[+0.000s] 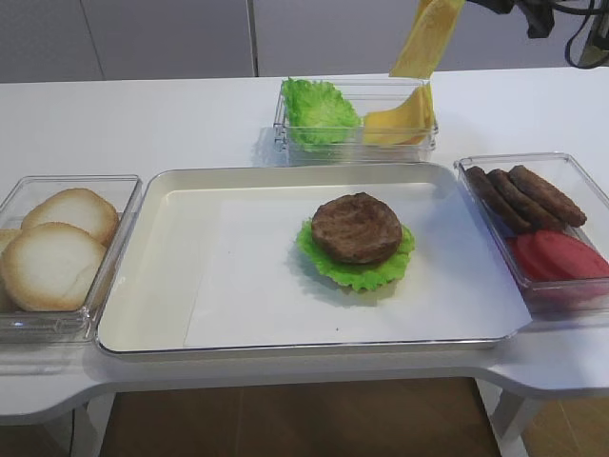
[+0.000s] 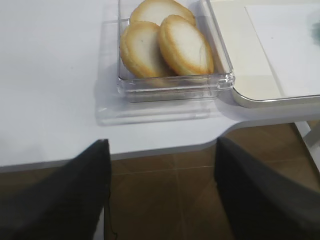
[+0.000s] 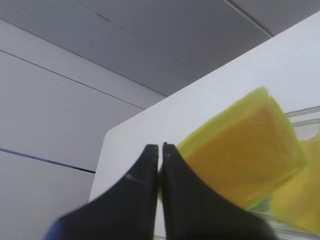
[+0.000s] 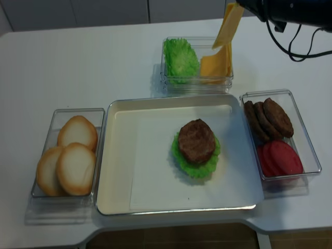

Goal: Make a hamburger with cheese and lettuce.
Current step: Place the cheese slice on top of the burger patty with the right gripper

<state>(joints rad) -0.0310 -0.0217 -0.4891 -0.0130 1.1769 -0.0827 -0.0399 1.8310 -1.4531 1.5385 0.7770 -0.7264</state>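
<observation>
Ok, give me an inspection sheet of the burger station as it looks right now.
Surface: white table, cream tray with paper liner.
Job's things: hamburger is a patty on lettuce; cheese slice hangs above the back bin.
Clutter: bun halves, lettuce and cheese bin, patties and tomato slices on the right.
Grippers: right gripper shut on cheese; left gripper open, empty.
Cables: black cable by right arm.
Surroundings: grey wall panels.

White table: tray, 3 clear containers.
</observation>
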